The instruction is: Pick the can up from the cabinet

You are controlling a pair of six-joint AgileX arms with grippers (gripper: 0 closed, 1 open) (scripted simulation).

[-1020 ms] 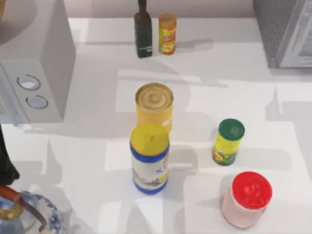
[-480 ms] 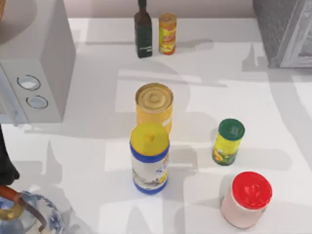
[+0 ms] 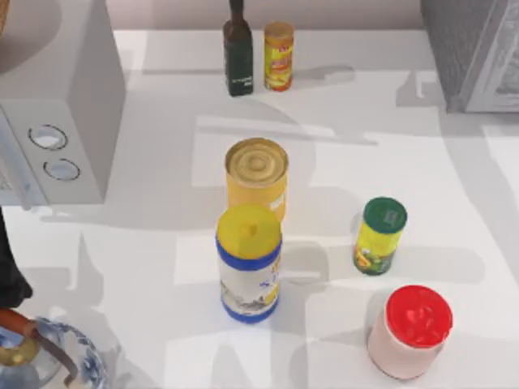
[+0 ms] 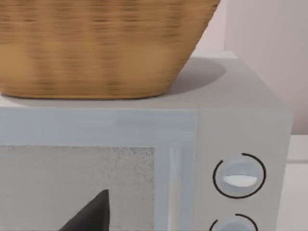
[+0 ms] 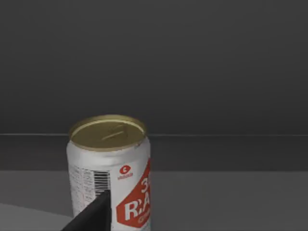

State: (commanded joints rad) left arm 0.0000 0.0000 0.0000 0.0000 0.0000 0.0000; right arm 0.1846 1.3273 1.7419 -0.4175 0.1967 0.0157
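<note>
at the far left of the top view you have a grey box with two round dials [image 3: 49,138], filling the upper left of the frame. below it, in the lower left corner, sits a blue-and-white patterned pot [image 3: 69,365] with a brown handle. in the left wrist view you see that same grey box close up, its dials at the lower right of the frame, and a woven basket [image 4: 101,43] resting on top of it. a dark tip of the left gripper [image 4: 89,216] pokes in at the bottom edge; you cannot tell whether it is wide or narrow.

moving right, the white table [image 3: 146,243] top spreads across most of the top view. at top centre stand a dark bottle [image 3: 238,53] and, just beside it, a slim yellow canister [image 3: 278,55].

in the middle of the frame a yellow can [image 3: 256,177] stands upright on the table, its gold ringed top facing you. just below it, near enough to overlap in this view, stands a blue-banded white jar [image 3: 249,263] with a yellow cap.

further right you find a small yellow bottle [image 3: 379,235] with a green cap, and at lower right a pale jar with a red lid [image 3: 409,331]. a grey mesh-sided appliance [image 3: 474,49] fills the upper right corner.

the right wrist view shows a white and red drinks can [image 5: 109,171] with a gold top in a dim grey space, with a dark tip of the right gripper [image 5: 91,216] at the bottom; you cannot tell how far it is spread.
</note>
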